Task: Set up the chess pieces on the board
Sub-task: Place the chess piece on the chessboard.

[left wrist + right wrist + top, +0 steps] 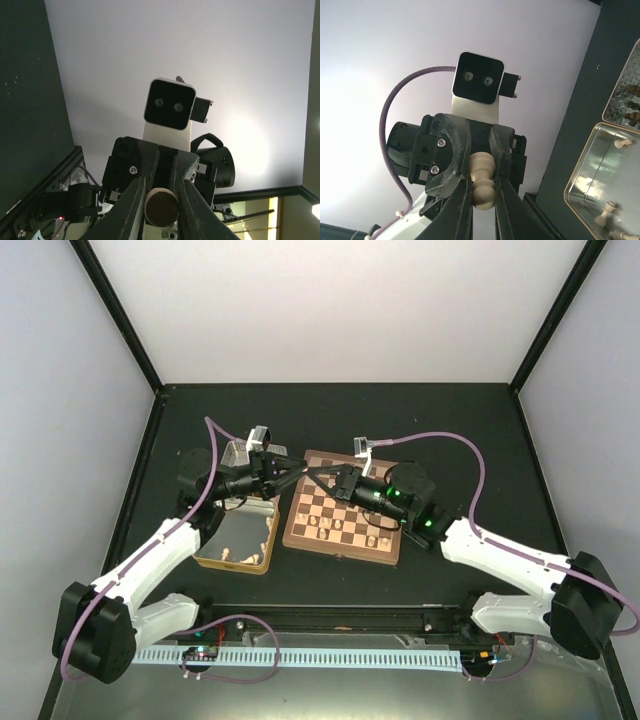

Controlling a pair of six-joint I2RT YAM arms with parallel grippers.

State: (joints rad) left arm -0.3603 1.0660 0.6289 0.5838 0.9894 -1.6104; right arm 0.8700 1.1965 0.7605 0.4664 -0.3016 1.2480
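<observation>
Over the left edge of the board (343,552), my two grippers meet tip to tip. Both are shut on one pale cream chess piece (483,184), which lies level between them. In the left wrist view its round brown-felted base (161,205) faces the camera between my left gripper (161,184)'s fingers. The right gripper's jaws stand close behind it. In the right wrist view my right gripper (483,177) pinches the piece near its rounded head. From above, the left gripper (298,472) and right gripper (314,474) hide the piece. Several pale pieces (340,530) stand on the board's near rows.
A gold-sided tin tray (262,558) left of the board holds pale pieces (605,212). A second tin (236,454) behind the left arm holds dark pieces (631,116). Black frame posts stand at the table's far corners, and a slotted rail (300,658) runs along the near edge.
</observation>
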